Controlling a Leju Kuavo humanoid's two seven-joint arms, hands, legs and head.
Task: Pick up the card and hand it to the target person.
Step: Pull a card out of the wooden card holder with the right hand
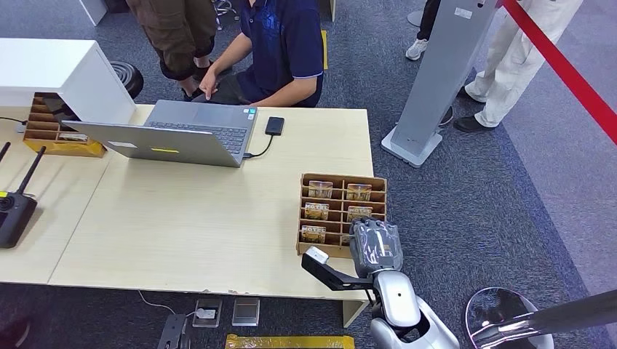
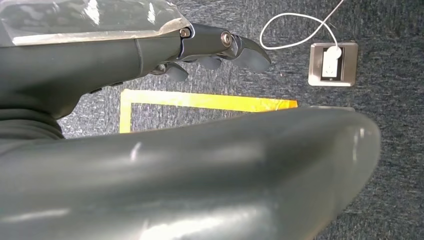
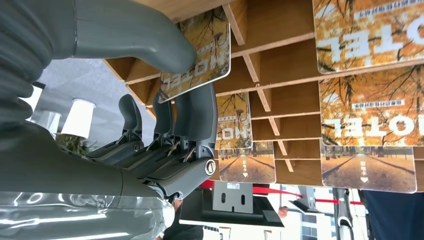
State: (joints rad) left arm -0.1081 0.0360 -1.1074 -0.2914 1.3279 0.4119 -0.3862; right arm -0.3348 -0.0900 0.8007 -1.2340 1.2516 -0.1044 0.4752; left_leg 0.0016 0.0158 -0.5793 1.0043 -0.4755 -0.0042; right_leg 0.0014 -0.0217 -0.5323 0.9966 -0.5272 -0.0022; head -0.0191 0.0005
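A wooden card rack [image 1: 342,179] stands at the table's near right corner, with hotel cards [image 1: 320,190] showing an autumn-tree picture in its slots. My right hand [image 1: 375,246] reaches into the rack's near right slots. In the right wrist view the thumb and fingers of that hand [image 3: 165,115] pinch one hotel card [image 3: 205,50] at its edge, the card still partly in its slot. My left hand [image 2: 210,47] hangs over the carpet, fingers loosely extended with nothing in them. A person in a dark blue shirt [image 1: 280,43] sits behind the table's far edge.
An open laptop [image 1: 182,134] and a small black box cabled to it lie at the far side. A second rack [image 1: 58,131] and a black radio unit [image 1: 14,211] sit at the left. A grey kiosk stand [image 1: 436,80], red tape [image 1: 567,73] and standing people are to the right.
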